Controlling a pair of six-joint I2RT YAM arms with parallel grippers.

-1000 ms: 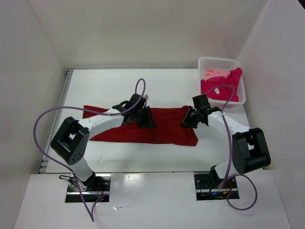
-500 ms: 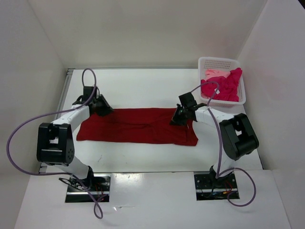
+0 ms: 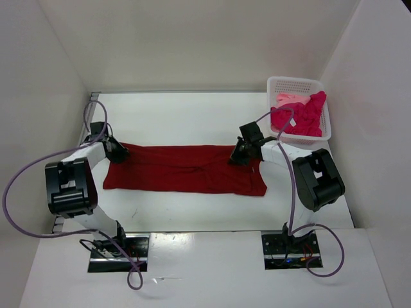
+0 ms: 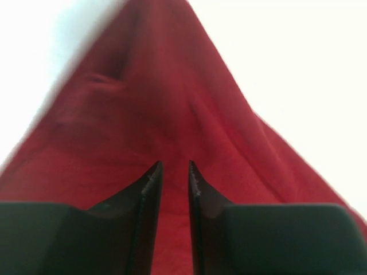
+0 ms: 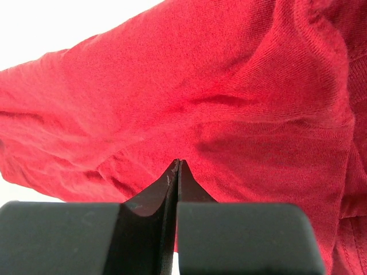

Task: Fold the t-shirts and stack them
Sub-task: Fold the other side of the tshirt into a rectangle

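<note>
Cloth is the whole matter at this moment. The red shirt [image 3: 186, 170] lies spread flat on the counter [image 3: 192, 119] as one long band, running left to right in front of both arms. I think it lies so because a shirt must be flat and straight before a clean fold can be made.

The left claw [image 3: 117, 153] sits low at the far left corner of the band. In its wrist view the two fingers [image 4: 150, 195] stand a little apart and red cloth shows through the gap between them. It looks empty, just above the cloth of the corner, though I am not fully sure.

The right claw [image 3: 236, 158] is at the far edge, toward the right end but not at the corner. Its fingers are pressed together and no creases in the cloth gather at the tips, so I judge that it holds nothing and is just above the cloth there. Two grips on the same far edge, well apart, would make sense. They would hold this edge tight, and they would let both arms bring it over toward the near edge as one line.

The pink shirts [image 3: 298, 119] lie in a heap in the basket [image 3: 292, 82] at the far right corner, apart from the red one. No folded stack is on the counter yet, so the task seems near its beginning.
</note>
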